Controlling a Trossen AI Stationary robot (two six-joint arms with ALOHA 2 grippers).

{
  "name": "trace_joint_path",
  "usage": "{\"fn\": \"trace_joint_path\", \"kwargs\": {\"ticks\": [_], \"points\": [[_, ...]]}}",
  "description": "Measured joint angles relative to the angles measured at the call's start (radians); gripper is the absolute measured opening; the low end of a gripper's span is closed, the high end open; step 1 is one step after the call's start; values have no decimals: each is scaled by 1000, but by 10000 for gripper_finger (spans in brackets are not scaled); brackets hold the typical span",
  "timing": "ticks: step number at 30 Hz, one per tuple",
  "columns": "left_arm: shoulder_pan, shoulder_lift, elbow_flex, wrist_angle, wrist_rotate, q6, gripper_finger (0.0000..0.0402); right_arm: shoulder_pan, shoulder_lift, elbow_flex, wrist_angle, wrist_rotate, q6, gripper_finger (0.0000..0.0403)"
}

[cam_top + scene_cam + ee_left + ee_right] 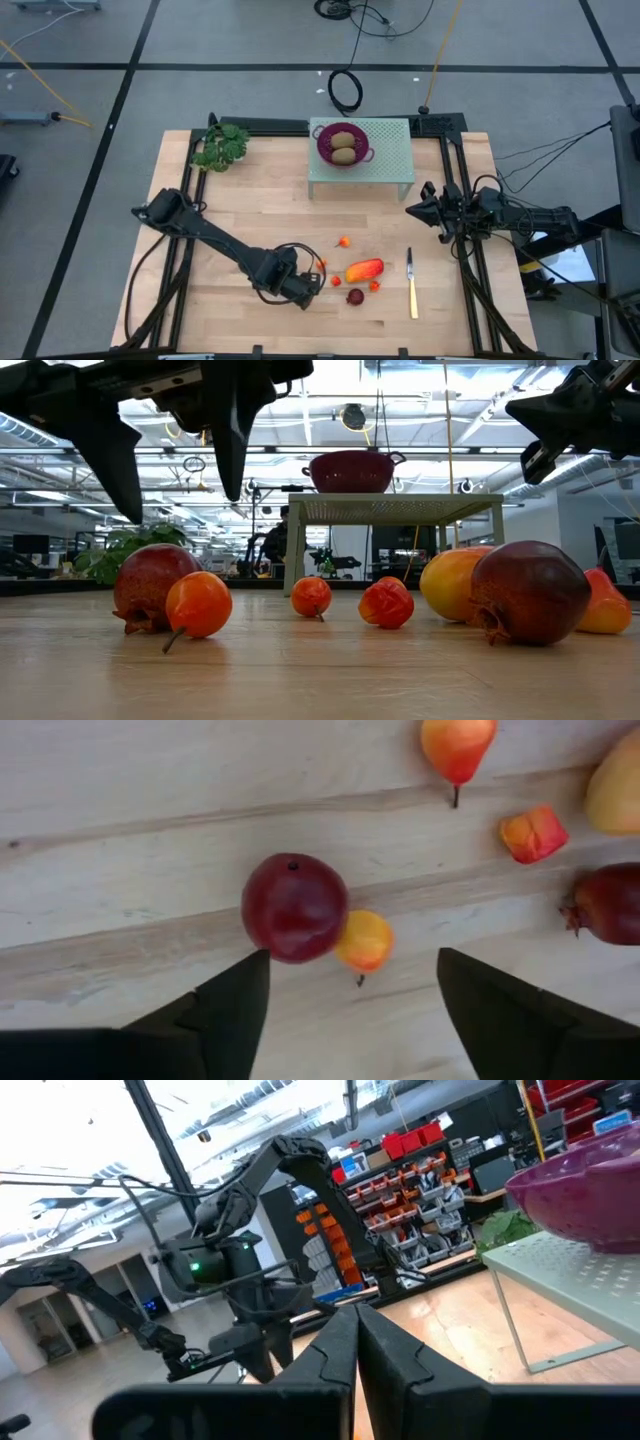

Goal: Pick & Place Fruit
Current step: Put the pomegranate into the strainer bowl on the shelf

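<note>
Dark red ball (294,907) beneath left tool (350,995)

A robotics lab or workshop: a wooden table (250,215) on taped grey floor, cables (346,88) at the frame's top, storage shelves with red bins (405,1140) in the right wrist view.

Dark red ball (612,902) and orange-red piece (618,782) cut off at frame edge

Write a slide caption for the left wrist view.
Left claw open above the wooden table, a dark red ball touching a tiny orange-red fruit just ahead of its fingers.
</note>
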Motion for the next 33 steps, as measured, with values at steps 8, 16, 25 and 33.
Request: {"fn": "trace_joint_path", "kwargs": {"ticks": [8,16,25,33], "points": [[0,14,0,-17,-4,12,334,0,0,0,0,8,1,4],[3,63,0,-18,35,33,344,0,0,0,0,8,1,4],[14,80,0,-40,28,14,345,0,0,0,0,8,2,4],[22,79,-3,-71,27,3,344,0,0,0,0,8,2,4]]}}
